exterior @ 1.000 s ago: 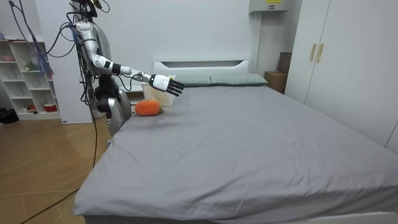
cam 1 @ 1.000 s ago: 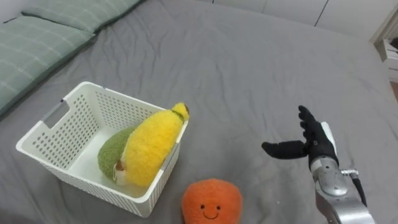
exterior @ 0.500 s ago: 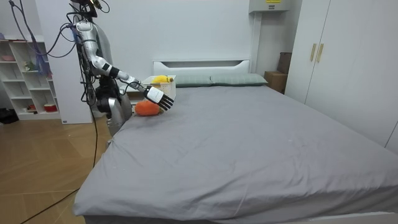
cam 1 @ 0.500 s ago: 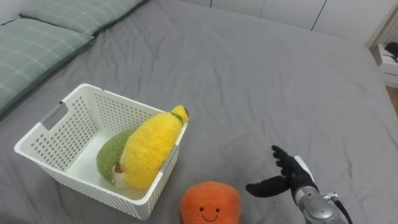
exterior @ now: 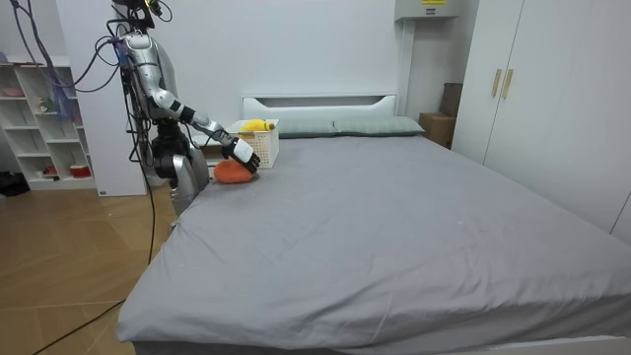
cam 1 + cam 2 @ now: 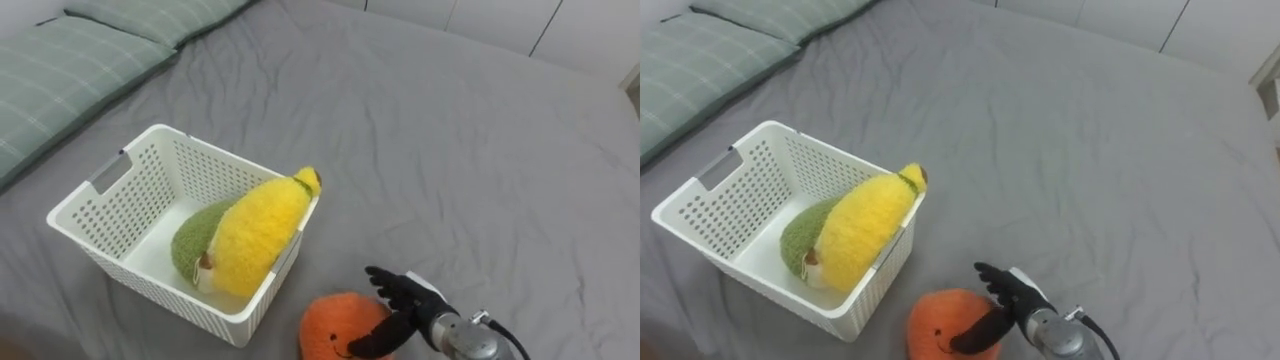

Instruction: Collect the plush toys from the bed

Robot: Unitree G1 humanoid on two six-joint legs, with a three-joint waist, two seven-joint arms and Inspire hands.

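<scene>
An orange round plush toy (image 6: 334, 326) (image 6: 940, 322) with a smiling face lies on the grey bed near the bottom edge of the eye views, just right of the basket. My right hand (image 6: 400, 308) (image 6: 1002, 305) is open, its fingers spread, right beside the toy's right side; the thumb lies against the toy. A white perforated basket (image 6: 112, 201) (image 6: 715, 197) holds a yellow banana plush (image 6: 256, 229) (image 6: 858, 229) leaning over its right rim, with a green avocado plush (image 6: 189, 239) under it. In the room view I stand at the bed's corner with my right hand (image 5: 243, 152) over the orange toy (image 5: 229, 172).
Green striped pillows (image 6: 60, 70) lie at the upper left, beyond the basket. The grey bedsheet (image 6: 450, 150) spreads wide to the right and far side. In the room view a white shelf (image 5: 44, 123) stands behind me and wardrobes (image 5: 537, 89) on the room view's right.
My right hand has come down and to the left, from above the sheet to the orange toy's side. The head camera has shifted slightly.
</scene>
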